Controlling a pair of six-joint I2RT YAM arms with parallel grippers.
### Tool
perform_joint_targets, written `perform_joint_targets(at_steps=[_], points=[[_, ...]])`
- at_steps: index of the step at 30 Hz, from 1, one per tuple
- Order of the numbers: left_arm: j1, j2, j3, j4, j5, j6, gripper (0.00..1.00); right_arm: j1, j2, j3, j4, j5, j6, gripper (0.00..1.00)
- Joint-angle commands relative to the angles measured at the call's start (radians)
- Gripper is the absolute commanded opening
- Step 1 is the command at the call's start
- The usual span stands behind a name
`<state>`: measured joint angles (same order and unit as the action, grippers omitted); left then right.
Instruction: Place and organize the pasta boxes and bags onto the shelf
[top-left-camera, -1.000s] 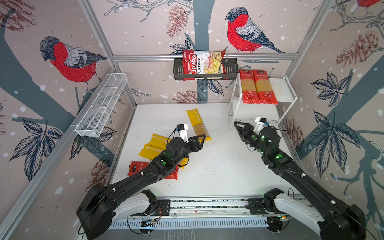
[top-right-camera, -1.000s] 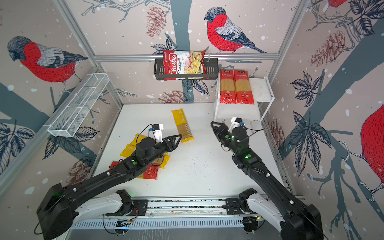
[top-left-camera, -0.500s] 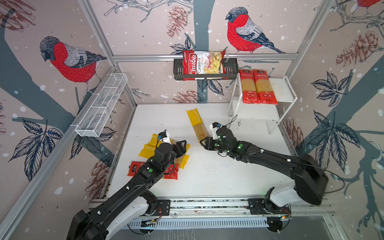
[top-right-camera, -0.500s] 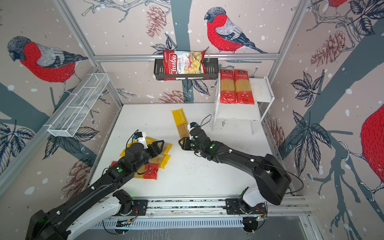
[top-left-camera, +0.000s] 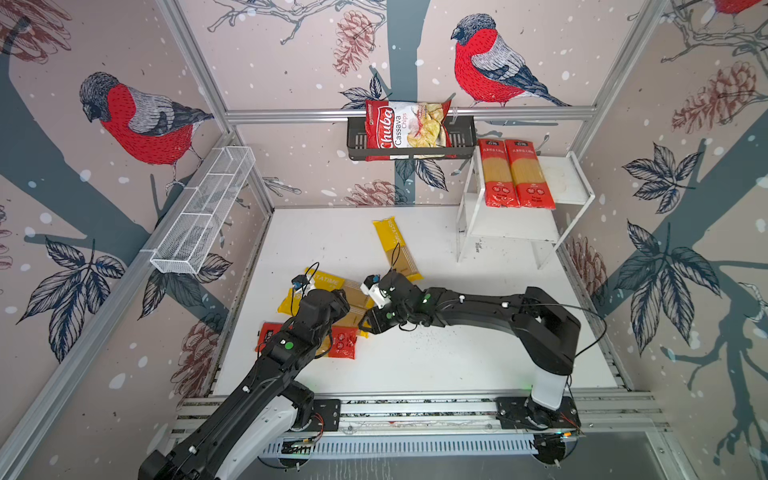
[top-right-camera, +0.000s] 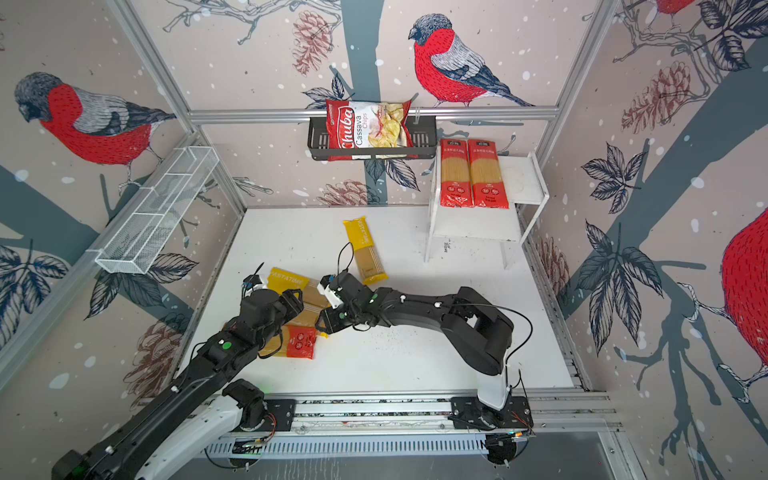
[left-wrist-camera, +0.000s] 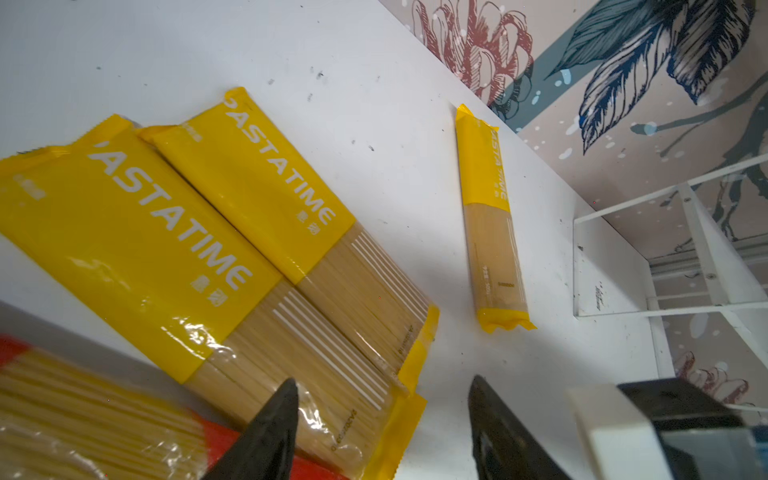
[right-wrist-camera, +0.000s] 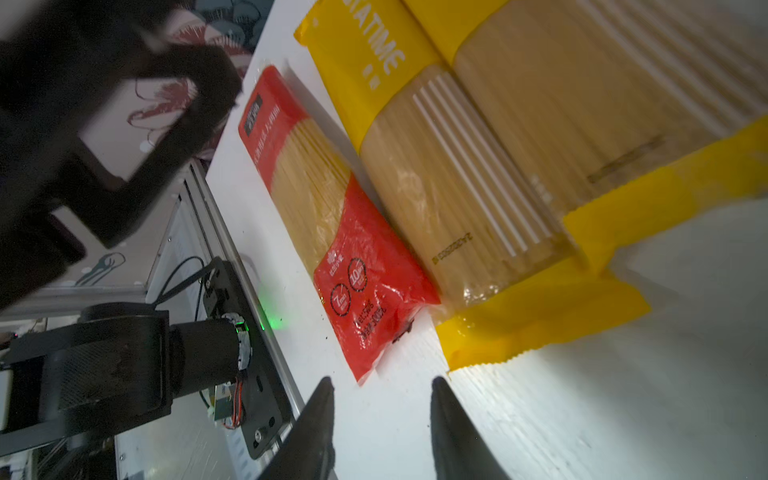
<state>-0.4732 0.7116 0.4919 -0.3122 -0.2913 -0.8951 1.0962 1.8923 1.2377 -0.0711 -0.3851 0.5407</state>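
Note:
Two red-ended pasta packs (top-left-camera: 515, 174) lie side by side on the top board of the white shelf (top-left-camera: 567, 183). One yellow pack (top-left-camera: 395, 245) lies alone mid-table. Two yellow PASTATIME packs (left-wrist-camera: 137, 232) lie together at the left, with a red-ended pack (right-wrist-camera: 365, 282) beside them, partly under my left arm. My left gripper (left-wrist-camera: 383, 380) hangs open above the near ends of the yellow pair. My right gripper (right-wrist-camera: 382, 380) reaches across the middle, low over the table and open. It stands just short of the ends of the red pack and the nearest yellow pack, with nothing between its fingers.
A Chuba chips bag (top-left-camera: 407, 126) sits in the black basket (top-left-camera: 463, 141) on the back wall. A white wire-mesh basket (top-left-camera: 203, 212) hangs on the left wall. The shelf's lower board (top-left-camera: 511, 226) is bare. The right arm (top-left-camera: 478, 309) spans the table's front half.
My right arm swung from beside the shelf across to the left packs and its jaws narrowed a little. My left gripper drew back from the lone yellow pack to the yellow pair.

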Motion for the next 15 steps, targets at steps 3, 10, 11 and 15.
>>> perform_joint_targets(at_steps=[3, 10, 11, 15], points=[[0.013, -0.022, -0.009, -0.027, -0.019, -0.009, 0.64, 0.018, 0.063, 0.057, -0.060, -0.038, -0.041, 0.39], [0.015, -0.003, -0.015, 0.005, 0.011, -0.013, 0.64, 0.010, 0.128, 0.081, -0.075, -0.055, -0.052, 0.43], [0.015, -0.003, -0.016, 0.010, 0.012, -0.012, 0.64, 0.006, 0.137, 0.083, -0.069, -0.061, -0.048, 0.44], [0.015, 0.010, -0.016, 0.027, 0.016, -0.011, 0.64, -0.012, 0.175, 0.091, -0.053, -0.077, -0.029, 0.44]])
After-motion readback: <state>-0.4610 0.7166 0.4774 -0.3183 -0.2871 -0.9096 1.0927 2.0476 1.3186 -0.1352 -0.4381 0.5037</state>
